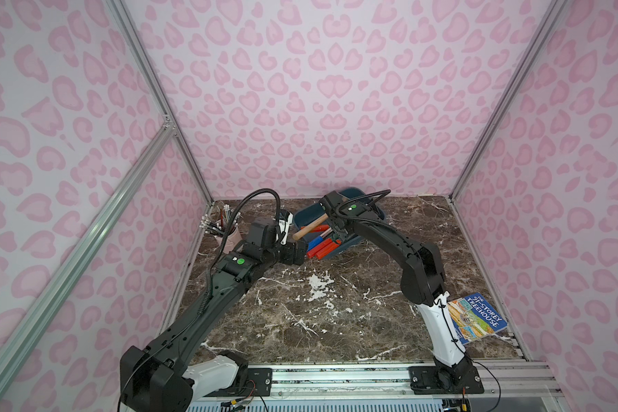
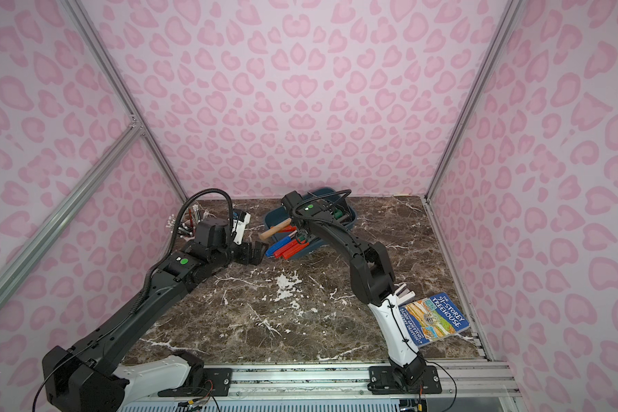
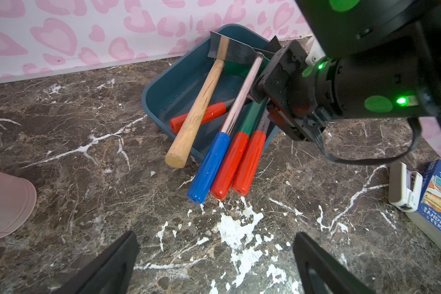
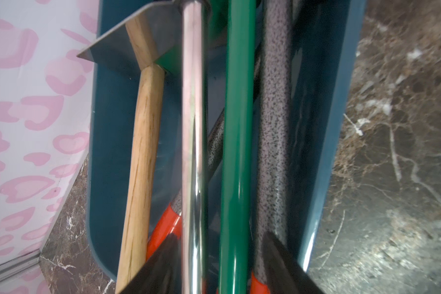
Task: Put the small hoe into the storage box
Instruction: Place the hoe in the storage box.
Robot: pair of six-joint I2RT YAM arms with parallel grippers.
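Over at the far edge of the desk, about midway along it, the small hoe [image 3: 239, 101] can be seen lying in the storage box [image 3: 163, 84], so that bit looks sorted. Its flat steel blade [image 3: 242, 54] is propped up at the box corner nearest the back wall. The shiny shaft is run lengthwise through the box, and the blue grip [image 3: 208, 168] is poked out over the near rim, above the marble. Right alongside it a green-shafted tool [image 3: 251, 118] and a speckled-grey tool [image 3: 248, 163] are laid, both with red grips sticking out the same way. A wooden handle [image 3: 196, 109] is rested on the hoe's other side with its far end up against the blade, and a third red grip [image 3: 214, 112] is tucked crosswise underneath. The right gripper [image 4: 220, 235] is held low over the box with its jaws partway apart, straddling the hoe's shaft and the green one; nothing looks clamped. The left gripper [image 3: 215, 235] is parked just beside the protruding grips, spread fully wide with only bare marble between its fingers. Further out, a pink cup [image 1: 229, 235] of pens is found at the far left corner and a book [image 1: 477, 317] by the near right edge.
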